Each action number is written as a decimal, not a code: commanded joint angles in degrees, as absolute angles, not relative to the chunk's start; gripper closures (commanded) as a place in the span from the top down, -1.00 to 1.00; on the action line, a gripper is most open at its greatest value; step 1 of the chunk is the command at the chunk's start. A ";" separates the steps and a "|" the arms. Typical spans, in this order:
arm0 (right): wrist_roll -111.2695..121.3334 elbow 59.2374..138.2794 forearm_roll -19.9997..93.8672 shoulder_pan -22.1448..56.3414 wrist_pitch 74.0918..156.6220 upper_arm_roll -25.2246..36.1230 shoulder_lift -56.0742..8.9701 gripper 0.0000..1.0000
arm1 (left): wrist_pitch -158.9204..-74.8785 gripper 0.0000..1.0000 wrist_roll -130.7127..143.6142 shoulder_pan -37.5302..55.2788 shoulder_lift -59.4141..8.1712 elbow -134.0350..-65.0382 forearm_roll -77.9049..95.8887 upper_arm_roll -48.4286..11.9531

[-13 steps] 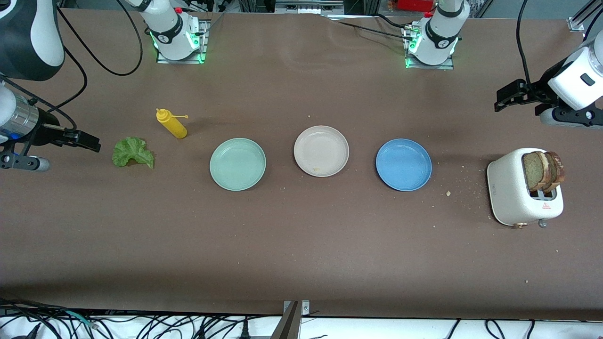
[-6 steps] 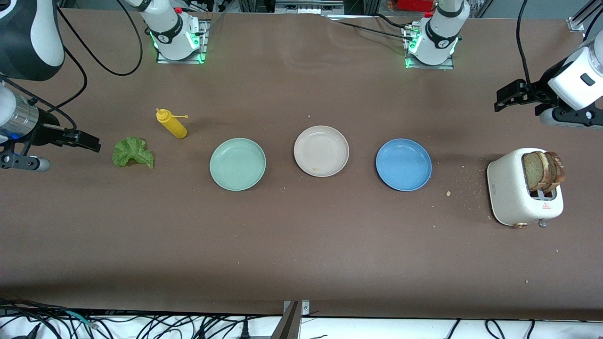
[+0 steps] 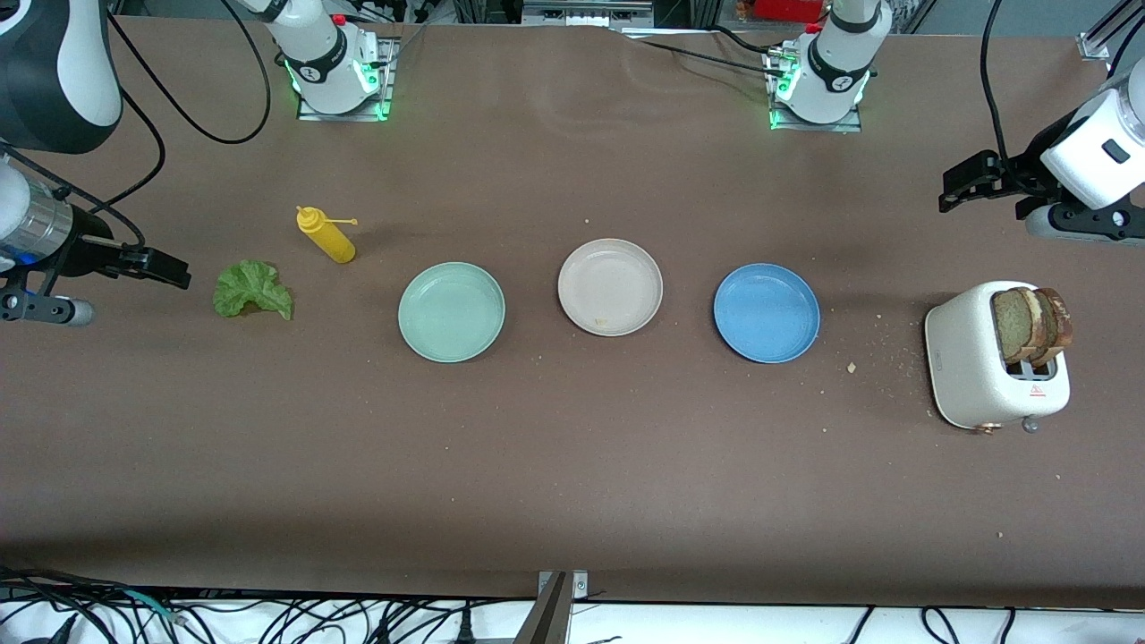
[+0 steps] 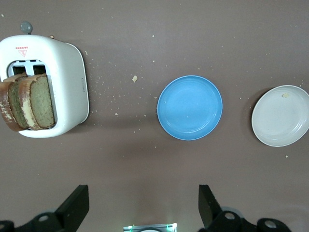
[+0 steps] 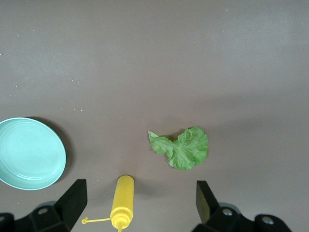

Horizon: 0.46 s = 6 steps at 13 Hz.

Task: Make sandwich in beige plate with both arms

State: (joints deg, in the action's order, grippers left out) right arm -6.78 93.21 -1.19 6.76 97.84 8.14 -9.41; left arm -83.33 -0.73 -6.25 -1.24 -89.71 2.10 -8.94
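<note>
- Beige plate (image 3: pixel 610 286) sits mid-table with a crumb in it; no bread or lettuce on it.
- Green plate (image 3: pixel 452 311) beside the beige plate toward the right arm's end; blue plate (image 3: pixel 767 312) beside it toward the left arm's end.
- Two bread slices (image 3: pixel 1030 324) stand in the toaster (image 3: pixel 971 362), well apart from the beige plate, past the blue plate.
- Lettuce leaf (image 3: pixel 252 289) and yellow bottle (image 3: pixel 326 234) lie past the green plate.
- Left gripper (image 4: pixel 143 208) hangs over bare table near the toaster, jaws wide, holding nothing.
- Right gripper (image 5: pixel 140 205) hangs over bare table near the lettuce, jaws wide, holding nothing.
</note>
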 commanded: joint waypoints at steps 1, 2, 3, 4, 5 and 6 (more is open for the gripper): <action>-7.29 93.34 -0.35 6.50 97.12 8.09 -9.05 1.00 | -82.27 1.00 -1.93 -6.59 -1.58 -88.33 0.26 -9.23; -7.38 93.34 -0.35 6.59 96.42 8.09 -9.05 1.00 | -82.18 1.00 -1.93 -6.59 -1.58 -88.33 0.26 -9.23; -7.38 93.34 -0.35 6.50 96.33 8.09 -9.05 1.00 | -82.26 1.00 -1.93 -6.59 -1.58 -88.33 0.26 -9.23; -7.30 93.34 -0.35 6.50 95.89 8.17 -9.05 1.00 | -82.18 1.00 -1.93 -6.59 -1.58 -88.33 0.26 -9.23; -7.29 93.34 -0.35 6.50 95.71 8.17 -9.05 1.00 | -82.26 1.00 -1.93 -6.59 -1.58 -88.33 0.35 -9.23; -7.29 93.34 -0.35 6.50 95.63 8.17 -9.05 1.00 | -82.27 1.00 -1.93 -6.59 -1.58 -88.33 0.26 -9.23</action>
